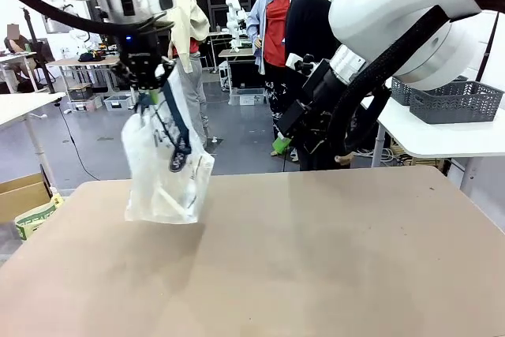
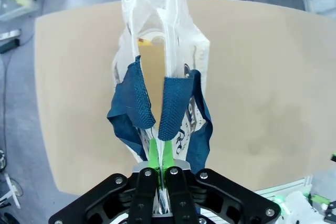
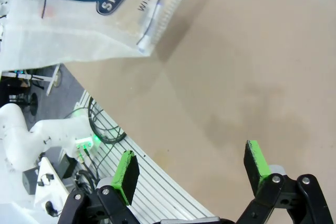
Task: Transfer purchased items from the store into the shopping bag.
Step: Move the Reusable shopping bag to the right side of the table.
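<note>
Now left end effector [image 2: 159, 167] clenched on shopping bag [image 1: 166, 165]; right end effector [image 3: 191, 167] spread wide, empty.

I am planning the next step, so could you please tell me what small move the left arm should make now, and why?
Probably lower the translucent clear plastic shopping bag until it rests on the brown table: the left claw pinches its top, and the bottom barely reaches the tabletop.

White rounded arms [image 1: 410, 5] wear black cable sleeves; black, silver-screwed grippers [image 2: 160, 153] carry bright green pads [image 3: 126, 170].
</note>
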### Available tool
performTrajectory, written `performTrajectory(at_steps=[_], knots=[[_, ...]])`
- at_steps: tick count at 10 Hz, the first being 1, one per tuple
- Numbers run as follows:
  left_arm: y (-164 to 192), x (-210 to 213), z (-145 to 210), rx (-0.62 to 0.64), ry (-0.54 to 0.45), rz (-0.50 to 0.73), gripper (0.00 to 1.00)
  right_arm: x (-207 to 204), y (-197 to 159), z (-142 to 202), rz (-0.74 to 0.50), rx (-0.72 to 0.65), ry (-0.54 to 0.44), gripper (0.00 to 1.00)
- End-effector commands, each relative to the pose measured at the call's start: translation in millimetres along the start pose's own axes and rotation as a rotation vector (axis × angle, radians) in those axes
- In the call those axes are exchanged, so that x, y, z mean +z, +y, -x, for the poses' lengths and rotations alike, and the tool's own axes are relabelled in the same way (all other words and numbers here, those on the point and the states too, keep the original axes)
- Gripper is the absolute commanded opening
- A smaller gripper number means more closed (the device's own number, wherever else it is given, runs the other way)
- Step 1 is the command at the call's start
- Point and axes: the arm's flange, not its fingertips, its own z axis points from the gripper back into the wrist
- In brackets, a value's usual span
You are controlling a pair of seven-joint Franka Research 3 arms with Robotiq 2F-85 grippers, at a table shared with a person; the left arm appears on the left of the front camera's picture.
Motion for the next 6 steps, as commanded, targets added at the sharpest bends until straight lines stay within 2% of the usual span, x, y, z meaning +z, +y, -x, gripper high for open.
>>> performTrajectory(at_steps=[1,3,6], knots=[[30,-1,5,0.02,-0.053,-0.045,0.0,-1,0,1,-0.002,-0.012,0.001,1.0],[63,-14,15,0.041,-0.054,-0.08,0.0,-1,0,1,-0.002,-0.012,0.001,1.0],[97,-39,37,0.073,0.003,-0.08,0.0,-1,0,1,-0.002,-0.012,0.001,1.0]])
